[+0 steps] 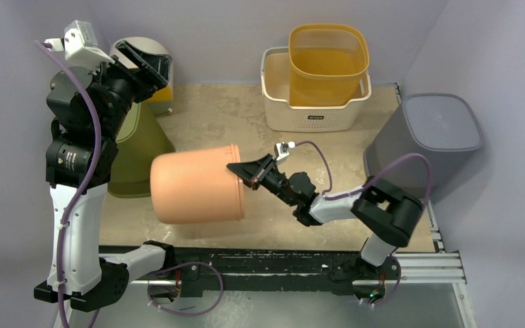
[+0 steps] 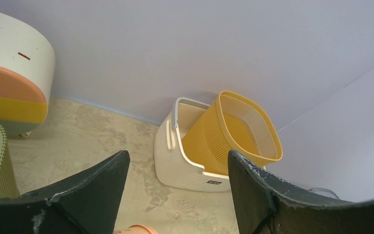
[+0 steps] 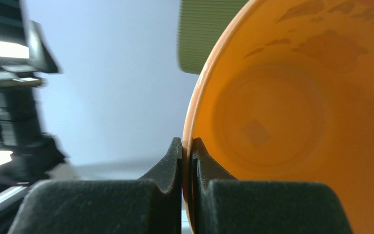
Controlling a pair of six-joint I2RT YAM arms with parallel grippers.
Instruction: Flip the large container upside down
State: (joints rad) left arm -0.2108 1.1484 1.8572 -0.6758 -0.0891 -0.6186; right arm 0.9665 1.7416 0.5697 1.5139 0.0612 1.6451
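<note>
The large container (image 1: 195,188), a peach-orange bucket, lies tipped on its side in the middle of the table, its mouth facing right. My right gripper (image 1: 238,169) is shut on its rim, one finger inside and one outside. In the right wrist view the rim runs between the closed fingers of that gripper (image 3: 187,141), and the container's orange inside (image 3: 282,112) fills the right half. My left gripper (image 1: 152,63) is raised at the back left, open and holding nothing. Its wrist view shows the left gripper (image 2: 177,155) spread wide, with a sliver of the container (image 2: 136,229) below.
A white basket (image 1: 311,116) holding a yellow mesh basket (image 1: 328,65) stands at the back. A grey bin (image 1: 427,140) sits at the right edge. A green ribbed container (image 1: 137,147) stands left of the bucket, and a white, peach and yellow bin (image 2: 9,73) is at the back left.
</note>
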